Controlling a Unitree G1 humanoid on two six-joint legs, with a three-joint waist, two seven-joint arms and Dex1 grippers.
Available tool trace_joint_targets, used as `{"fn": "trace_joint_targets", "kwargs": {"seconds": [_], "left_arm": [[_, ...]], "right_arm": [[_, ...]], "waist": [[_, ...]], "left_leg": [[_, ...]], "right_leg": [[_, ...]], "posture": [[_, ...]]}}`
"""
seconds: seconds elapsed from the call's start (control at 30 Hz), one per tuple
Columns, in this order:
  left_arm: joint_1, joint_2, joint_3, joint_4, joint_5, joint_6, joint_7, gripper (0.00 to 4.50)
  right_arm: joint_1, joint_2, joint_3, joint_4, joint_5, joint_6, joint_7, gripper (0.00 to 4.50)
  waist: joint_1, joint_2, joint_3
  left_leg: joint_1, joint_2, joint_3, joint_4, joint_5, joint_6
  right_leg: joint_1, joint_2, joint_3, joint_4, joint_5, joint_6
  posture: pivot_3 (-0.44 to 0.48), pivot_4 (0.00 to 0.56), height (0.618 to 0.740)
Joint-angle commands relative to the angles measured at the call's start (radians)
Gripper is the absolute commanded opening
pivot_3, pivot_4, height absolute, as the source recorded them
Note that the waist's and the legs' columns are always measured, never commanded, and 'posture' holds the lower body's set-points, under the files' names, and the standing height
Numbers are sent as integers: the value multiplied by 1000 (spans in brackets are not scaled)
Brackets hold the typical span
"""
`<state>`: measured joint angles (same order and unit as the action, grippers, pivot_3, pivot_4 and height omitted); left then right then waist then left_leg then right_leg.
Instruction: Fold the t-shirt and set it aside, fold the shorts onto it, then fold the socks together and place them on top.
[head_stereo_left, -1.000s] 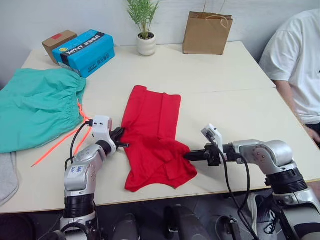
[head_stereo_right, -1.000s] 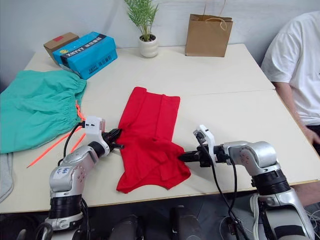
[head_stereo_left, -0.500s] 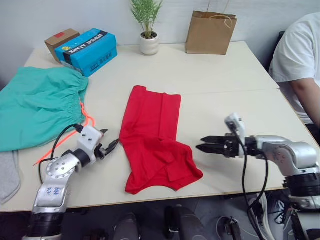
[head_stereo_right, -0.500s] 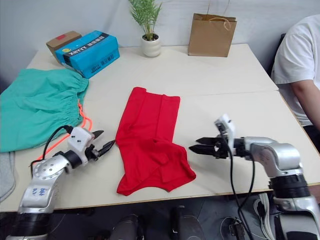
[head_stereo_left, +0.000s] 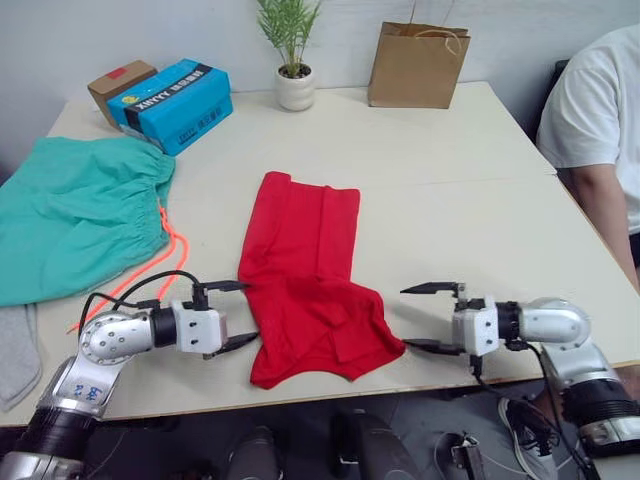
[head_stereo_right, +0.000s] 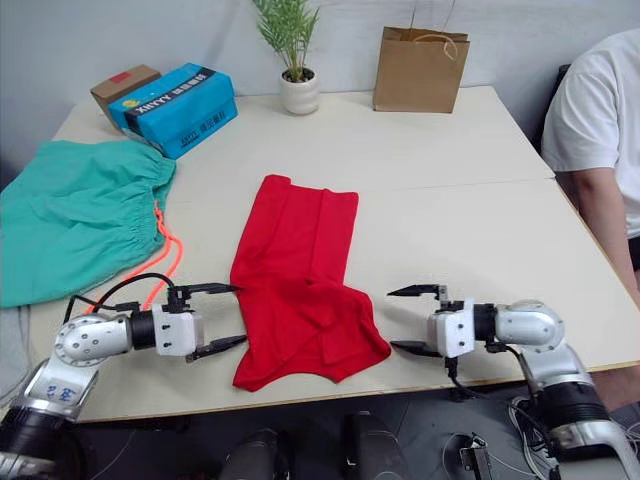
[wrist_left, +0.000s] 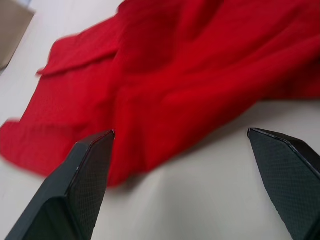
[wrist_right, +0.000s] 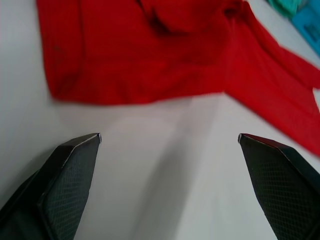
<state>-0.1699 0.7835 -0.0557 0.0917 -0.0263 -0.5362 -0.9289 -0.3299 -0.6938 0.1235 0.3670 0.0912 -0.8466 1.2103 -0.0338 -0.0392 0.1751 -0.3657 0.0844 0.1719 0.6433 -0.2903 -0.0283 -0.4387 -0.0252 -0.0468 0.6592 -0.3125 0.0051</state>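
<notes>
Table (head_stereo_left: 450, 180) w/ red t-shirt (head_stereo_left: 305, 270) btwn both open tools, nothing held

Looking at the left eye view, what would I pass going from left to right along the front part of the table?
Grey sock → teal shorts → left pincer, open → red t-shirt → right pincer, open → person's arm at the table's right edge.

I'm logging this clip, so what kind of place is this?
Probably an office or lab room set up for a folding demo: a plain table with a potted plant, paper bag and a seated person.
</notes>
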Motion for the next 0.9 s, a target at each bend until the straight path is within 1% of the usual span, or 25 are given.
{"fn": "trace_joint_targets", "kwargs": {"seconds": [0.03, 0.2, 0.3, 0.33, 0.4, 0.43, 0.5, 0.53, 0.63, 0.67, 0.73, 0.8, 0.83, 0.9], "left_arm": [[-52, -13, -82, 28, -65, 12, -124, 4480], [-140, -54, -158, 101, -57, -44, -204, 4480], [-153, -71, -192, 120, -49, -58, -236, 4500], [-155, -72, -197, 129, -46, -61, -245, 4500], [-161, -75, -202, 147, -41, -74, -251, 4092], [-162, -77, -200, 152, -46, -72, -252, 3876], [-165, -78, -199, 161, -47, -76, -255, 3170], [-166, -78, -201, 165, -50, -79, -263, 2881], [-159, -72, -223, 177, -63, -132, -307, 1836], [-154, -70, -234, 178, -64, -151, -323, 1497], [-140, -64, -247, 171, -72, -162, -343, 864], [-126, -56, -245, 155, -89, -152, -355, 161], [-116, -49, -238, 139, -106, -132, -358, 14], [-83, -34, -211, 76, -177, -34, -359, 14]], "right_arm": [[-16, 44, 65, -20, -25, -6, -26, 4500], [-36, 67, 113, -48, 1, 2, -24, 4500], [-40, 80, 145, -45, -11, -14, -29, 3883], [-45, 87, 153, -45, -15, -26, -35, 3507], [-53, 98, 158, -46, -24, -35, -57, 2874], [-56, 100, 160, -46, -24, -35, -63, 2486], [-58, 100, 163, -44, -23, -41, -69, 1674], [-56, 94, 168, -44, -13, -51, -62, 1374], [-43, 76, 180, -53, 28, -44, -30, 261], [-38, 70, 181, -60, 48, -26, -19, 0], [-29, 53, 180, -82, 97, 20, 7, 0], [-18, 31, 176, -125, 168, 109, 46, 0], [-12, 19, 171, -158, 205, 168, 62, 0], [10, -19, 168, -245, 271, 319, 89, 0]], "waist": [[-1, 0, 0], [4, 1, 0], [5, 1, 0], [5, 1, 0], [4, 1, 0], [4, 1, 0], [5, 1, -1], [5, 1, 0], [7, 1, 0], [6, 1, 0], [6, 1, 0], [5, 1, 0], [5, 1, 0], [2, 1, 0]], "left_leg": [[0, 0, 0, 0, 0, 0], [0, 0, 0, 3, 0, 0], [0, 0, 0, 4, 0, 0], [0, 0, 0, 4, 0, 1], [0, 0, 0, 4, 0, 1], [0, 0, 0, 4, 0, 1], [0, 0, 0, 4, 0, 1], [0, 0, 0, 5, 0, 1], [2, 0, 0, 6, 0, 1], [4, 0, 0, 5, 0, 1], [9, 0, 0, 3, -2, 4], [9, 0, 0, 3, -2, 4], [10, 0, 0, 3, -2, 4], [10, 1, 0, 3, -2, 4]], "right_leg": [[0, 0, 0, 0, 0, 0], [0, 0, 0, 2, 0, 0], [1, 0, 1, 1, 0, 0], [1, 0, 1, 1, 0, 0], [1, 0, 1, 2, 0, 0], [1, 0, 1, 2, 0, 0], [1, 0, 1, 2, 0, 0], [1, 0, 1, 2, 0, 0], [3, 0, 1, 2, 0, 0], [6, 0, 1, 2, 0, 0], [11, 0, 1, 0, -1, 0], [11, -1, 1, 1, -1, 0], [11, -1, 1, 1, -1, 0], [11, 0, 1, 1, -1, 0]], "posture": [[0, 150, 740], [0, 150, 740], [0, 150, 740], [0, 150, 740], [0, 150, 740], [0, 150, 740], [0, 150, 740], [0, 150, 740], [0, 150, 740], [0, 150, 740], [0, 150, 740], [0, 150, 740], [0, 150, 740], [0, 150, 740]]}}
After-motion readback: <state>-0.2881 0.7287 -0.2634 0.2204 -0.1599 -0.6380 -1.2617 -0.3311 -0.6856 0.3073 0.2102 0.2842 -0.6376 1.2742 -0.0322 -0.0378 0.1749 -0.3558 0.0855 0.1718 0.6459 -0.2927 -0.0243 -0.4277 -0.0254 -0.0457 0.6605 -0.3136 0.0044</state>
